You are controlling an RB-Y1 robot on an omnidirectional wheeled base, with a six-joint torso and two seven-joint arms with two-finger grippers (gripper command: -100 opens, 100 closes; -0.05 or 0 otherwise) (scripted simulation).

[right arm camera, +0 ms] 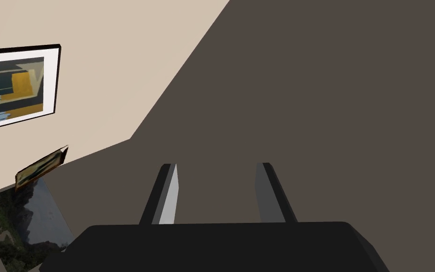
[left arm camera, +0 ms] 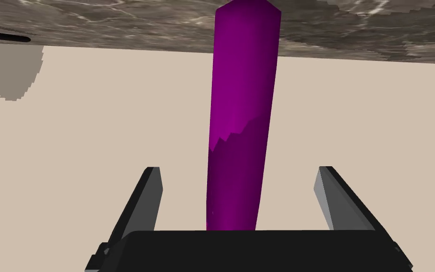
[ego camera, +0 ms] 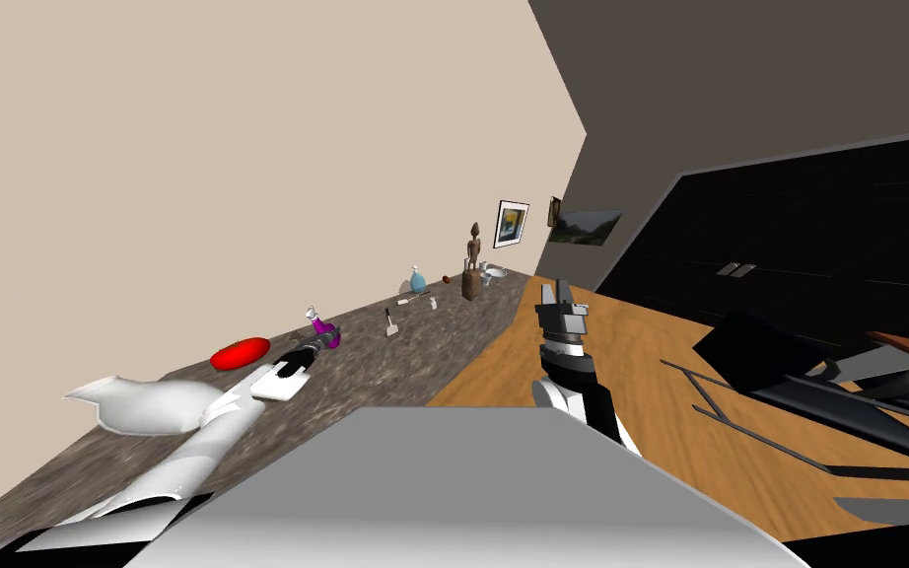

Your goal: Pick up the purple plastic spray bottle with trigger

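On the marbled table (ego camera: 413, 345), leftmost: red flat object (ego camera: 240, 352), near the bottle.
Left gripper (left arm camera: 238, 170): fingers spread, flanking the purple spray bottle (left arm camera: 242, 94), not touching.
Step in hand: close evenly on the centred body, then lift straight up.
Right gripper (right arm camera: 215, 165): raised beside the table, fingers apart, empty.

Mottled stone counter (ego camera: 393, 365) with purple bottle (ego camera: 322, 328), red disc (ego camera: 240, 352), white jug (ego camera: 147, 404)
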